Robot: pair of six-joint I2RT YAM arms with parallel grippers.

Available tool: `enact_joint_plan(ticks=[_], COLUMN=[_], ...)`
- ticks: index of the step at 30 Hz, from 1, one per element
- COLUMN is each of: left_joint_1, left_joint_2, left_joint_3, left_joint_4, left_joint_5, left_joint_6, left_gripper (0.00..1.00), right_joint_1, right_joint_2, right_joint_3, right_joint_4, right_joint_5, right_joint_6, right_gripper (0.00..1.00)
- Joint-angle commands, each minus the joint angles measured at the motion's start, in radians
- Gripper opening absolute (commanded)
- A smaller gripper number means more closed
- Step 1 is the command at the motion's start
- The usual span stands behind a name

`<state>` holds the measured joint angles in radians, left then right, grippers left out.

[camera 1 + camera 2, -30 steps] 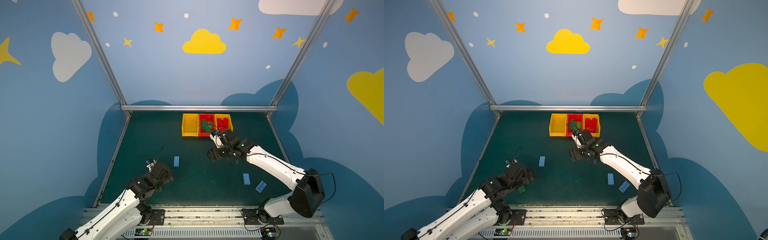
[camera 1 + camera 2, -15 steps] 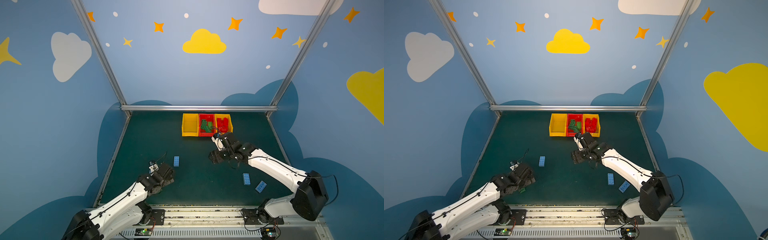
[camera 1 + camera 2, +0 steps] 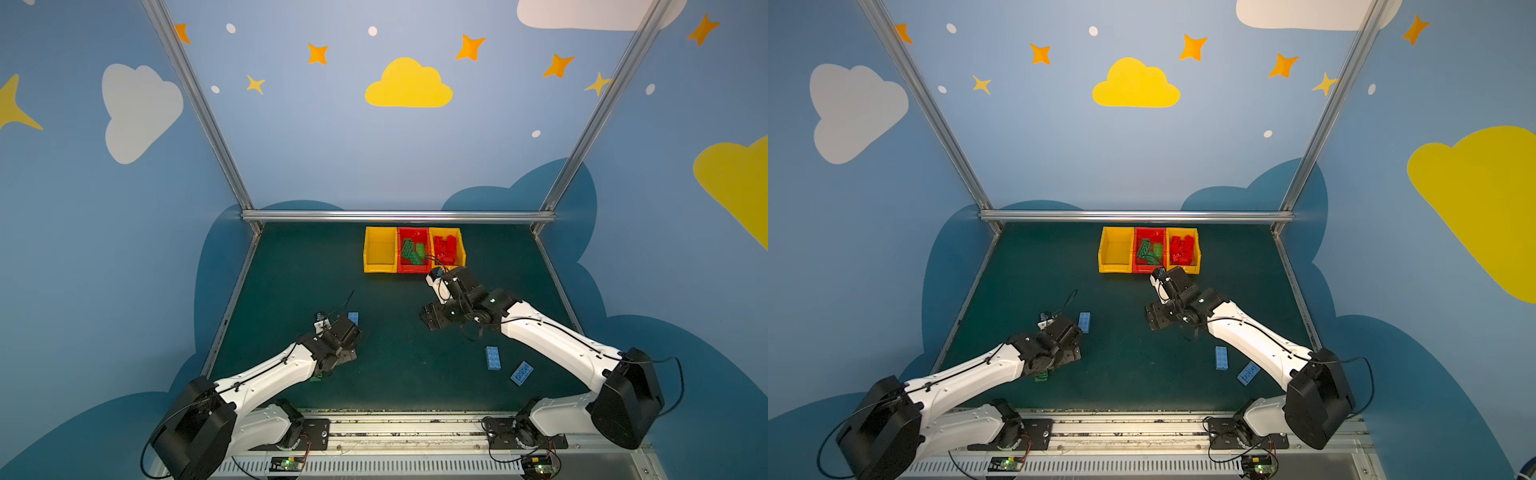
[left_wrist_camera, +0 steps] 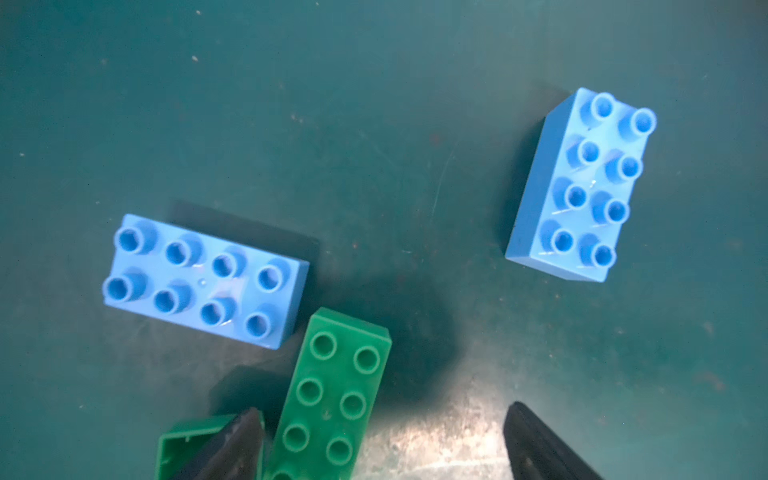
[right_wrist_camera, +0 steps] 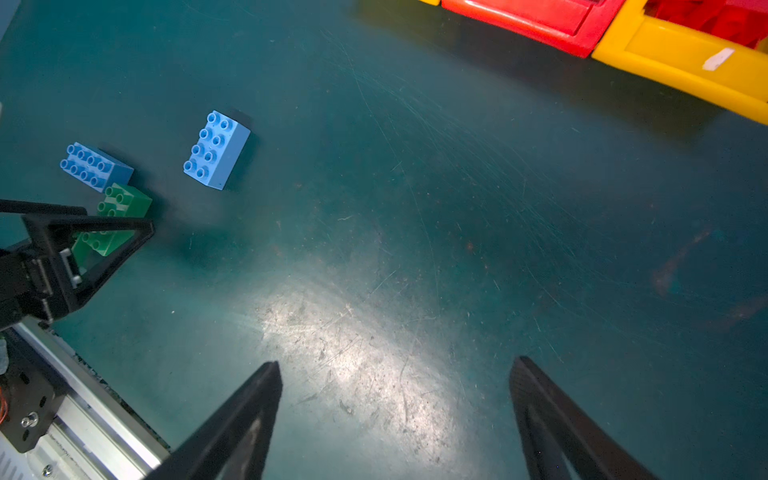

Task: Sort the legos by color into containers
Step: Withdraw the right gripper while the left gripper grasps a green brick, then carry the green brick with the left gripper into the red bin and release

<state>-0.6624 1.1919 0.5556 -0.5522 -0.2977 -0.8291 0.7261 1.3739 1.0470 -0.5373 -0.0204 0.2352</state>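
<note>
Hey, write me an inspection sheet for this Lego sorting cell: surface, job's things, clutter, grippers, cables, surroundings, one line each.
Surface: dark green mat, scuffed, with a glare patch.
Job's things: left yellow bin empty; red bin holds green bricks; right yellow bin holds red bricks; loose: blue brick pair by the right arm, two blue bricks and two green ones at the left gripper.
Clutter: nothing seen.
Grippers: left gripper open, studs-up green brick between its fingers, ungripped; right gripper open over bare mat.
Cables: black loop at the right wrist; thin wire rising from the left wrist.
Surroundings: blue walls with clouds and stars; aluminium frame.
</note>
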Motion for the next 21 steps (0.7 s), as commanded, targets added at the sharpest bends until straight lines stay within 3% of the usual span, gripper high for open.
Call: enact_joint_plan(ticks=[1, 13, 21], left_joint_1=[-0.002, -0.002, -0.002], left_joint_2=[0.052, 0.13, 0.216], left_joint_3=[0.038, 0.032, 0.04], left_joint_4=[-0.003, 0.061, 0.093], left_joint_5=[-0.011, 0.034, 0.049], left_joint_6=[0.026, 0.03, 0.024], left_gripper=[0.85, 0.77, 0.46], right_joint_1=[-0.005, -0.011, -0.013], right_joint_2=[-0.018, -0.02, -0.071], right_joint_3=[-0.007, -0.009, -0.017], right_joint_4=[-0.018, -0.036, -0.053], right_joint_5=[0.007, 0.019, 0.01], right_joint_6=[0.002, 0.002, 0.011], right_gripper=[0.84, 0.84, 0.84])
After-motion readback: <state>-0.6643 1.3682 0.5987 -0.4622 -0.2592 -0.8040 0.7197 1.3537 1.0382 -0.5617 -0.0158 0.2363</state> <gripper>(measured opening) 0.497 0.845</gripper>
